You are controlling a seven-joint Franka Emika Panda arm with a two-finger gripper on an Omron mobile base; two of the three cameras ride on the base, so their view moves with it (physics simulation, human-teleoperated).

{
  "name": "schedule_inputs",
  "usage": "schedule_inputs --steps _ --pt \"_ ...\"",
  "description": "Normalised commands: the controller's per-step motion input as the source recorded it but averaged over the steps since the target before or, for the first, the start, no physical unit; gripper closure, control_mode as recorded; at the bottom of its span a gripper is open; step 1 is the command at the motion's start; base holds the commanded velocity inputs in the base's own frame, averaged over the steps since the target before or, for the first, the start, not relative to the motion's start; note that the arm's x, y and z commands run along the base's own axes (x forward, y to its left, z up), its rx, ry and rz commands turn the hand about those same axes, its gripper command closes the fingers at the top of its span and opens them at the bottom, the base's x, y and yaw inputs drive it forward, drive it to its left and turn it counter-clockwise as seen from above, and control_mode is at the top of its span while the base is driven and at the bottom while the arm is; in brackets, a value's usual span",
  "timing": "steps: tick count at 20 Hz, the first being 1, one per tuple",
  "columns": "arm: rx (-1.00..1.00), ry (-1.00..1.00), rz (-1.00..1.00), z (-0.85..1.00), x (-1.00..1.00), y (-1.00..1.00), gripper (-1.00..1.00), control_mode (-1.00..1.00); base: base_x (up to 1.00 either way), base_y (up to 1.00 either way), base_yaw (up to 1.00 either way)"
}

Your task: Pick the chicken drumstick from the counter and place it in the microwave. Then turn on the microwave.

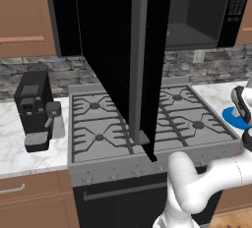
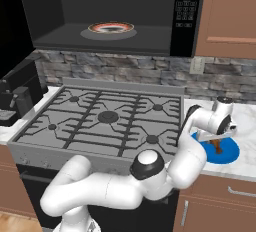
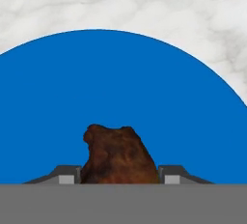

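The brown chicken drumstick [image 3: 118, 155] lies on a blue plate [image 3: 120, 83] on the white marble counter [image 3: 96, 1], right of the stove. My gripper [image 3: 119, 174] is down over it, with a fingertip pressed against each side of the meat, so it is shut on the drumstick. From the right base view the gripper [image 2: 216, 139] sits on the drumstick [image 2: 217, 145] above the blue plate [image 2: 231, 153]. The microwave [image 2: 60, 11] hangs above the stove with its door [image 1: 115, 55] swung wide open. A small red-rimmed plate [image 2: 110, 27] rests inside it.
The open microwave door juts out over the grey gas stove [image 1: 147, 119], with its grey bar handle [image 1: 139, 50] facing me. A black coffee machine [image 1: 34, 109] stands on the counter to the left. A wall outlet [image 2: 198, 66] sits behind the blue plate.
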Motion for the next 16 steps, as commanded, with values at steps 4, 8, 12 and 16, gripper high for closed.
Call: schedule_inputs --steps 4,8,12,16 --pt "0.0 0.0 0.0 0.0 -0.06 -0.1 1.0 -1.0 0.0 0.0 0.0" --pt "0.04 0.0 0.0 0.07 -0.19 -0.13 1.0 -1.0 0.0 0.0 0.0" --pt "0.11 0.01 0.0 0.23 -0.36 -0.04 1.0 -1.0 0.0 0.0 0.0" --pt "0.12 0.01 0.0 0.31 -0.39 0.03 1.0 -1.0 0.0 0.0 0.0"
